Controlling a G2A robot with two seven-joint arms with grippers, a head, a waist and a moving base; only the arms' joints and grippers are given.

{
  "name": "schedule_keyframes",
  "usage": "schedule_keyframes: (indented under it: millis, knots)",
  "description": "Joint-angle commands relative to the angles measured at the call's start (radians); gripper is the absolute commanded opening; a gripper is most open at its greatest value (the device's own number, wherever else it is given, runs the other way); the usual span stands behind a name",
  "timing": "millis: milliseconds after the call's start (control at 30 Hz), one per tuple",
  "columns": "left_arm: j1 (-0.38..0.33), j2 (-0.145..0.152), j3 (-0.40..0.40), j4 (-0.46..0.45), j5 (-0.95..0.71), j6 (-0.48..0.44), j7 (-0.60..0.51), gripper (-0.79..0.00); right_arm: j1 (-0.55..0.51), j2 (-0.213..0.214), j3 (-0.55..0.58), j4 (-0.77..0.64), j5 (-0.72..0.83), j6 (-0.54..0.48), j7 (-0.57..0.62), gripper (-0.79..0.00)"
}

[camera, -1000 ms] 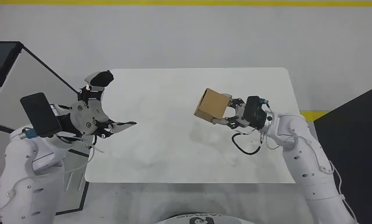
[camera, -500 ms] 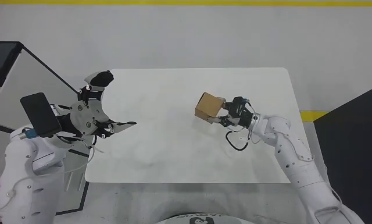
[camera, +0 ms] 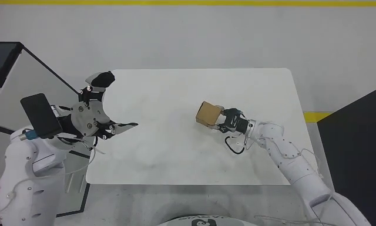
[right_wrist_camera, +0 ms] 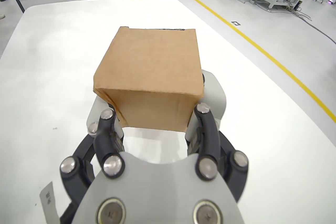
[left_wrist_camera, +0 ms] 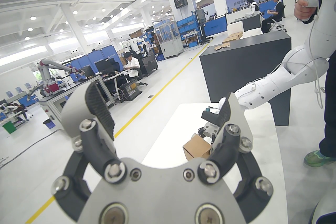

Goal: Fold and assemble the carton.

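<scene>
top: right gripper (camera: 221,120) is clamping the brown carton (camera: 208,113) over the right half of the table (camera: 176,161); left gripper (camera: 117,103) is hanging spread wide at the left edge | left wrist: left fingers are gaping, carton showing far beyond them | right wrist: both fingers are pinching the carton's sides.

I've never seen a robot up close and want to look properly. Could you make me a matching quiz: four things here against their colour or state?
Things:
1 carton
2 left gripper
3 right gripper
4 table

Colour or state:
A open, holding nothing
B white, with rounded corners
C shut on the carton
D brown cardboard

Pairs: 1-D, 2-A, 3-C, 4-B
</scene>
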Motion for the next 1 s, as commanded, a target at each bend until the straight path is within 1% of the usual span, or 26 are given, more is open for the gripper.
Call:
schedule_keyframes:
  millis: [0,233,700,733,767,800,833,900,933,967]
  knots:
    - [0.000,0.000,0.000,0.000,0.000,0.000,0.000,0.000,0.010,-0.003,-0.017,0.025,-0.015,0.010,-0.013,-0.785]
    - [0.000,0.000,0.000,0.000,0.000,0.000,0.000,0.000,0.042,-0.019,-0.058,0.100,0.002,0.013,-0.036,-0.785]
    - [0.000,0.000,0.000,0.000,0.000,0.000,0.000,0.000,0.079,-0.038,-0.105,0.186,0.031,0.007,-0.043,-0.785]
    - [0.000,0.000,0.000,0.000,0.000,0.000,0.000,0.000,0.081,-0.039,-0.108,0.190,0.033,0.009,-0.043,-0.723]
    - [0.000,0.000,0.000,0.000,0.000,0.000,0.000,0.000,0.082,-0.040,-0.110,0.193,0.035,0.011,-0.043,-0.619]
    - [0.000,0.000,0.000,0.000,0.000,0.000,0.000,0.000,0.083,-0.041,-0.112,0.197,0.037,0.011,-0.044,-0.570]
    - [0.000,0.000,0.000,0.000,0.000,0.000,0.000,0.000,0.085,-0.042,-0.114,0.199,0.038,0.012,-0.045,-0.502]
    - [0.000,0.000,0.000,0.000,0.000,0.000,0.000,0.000,0.086,-0.042,-0.117,0.202,0.039,0.012,-0.047,-0.292]
    - [0.000,0.000,0.000,0.000,0.000,0.000,0.000,0.000,0.087,-0.042,-0.118,0.203,0.039,0.013,-0.049,-0.163]
    - [0.000,0.000,0.000,0.000,0.000,0.000,0.000,0.000,0.087,-0.042,-0.118,0.204,0.040,0.013,-0.051,-0.074]
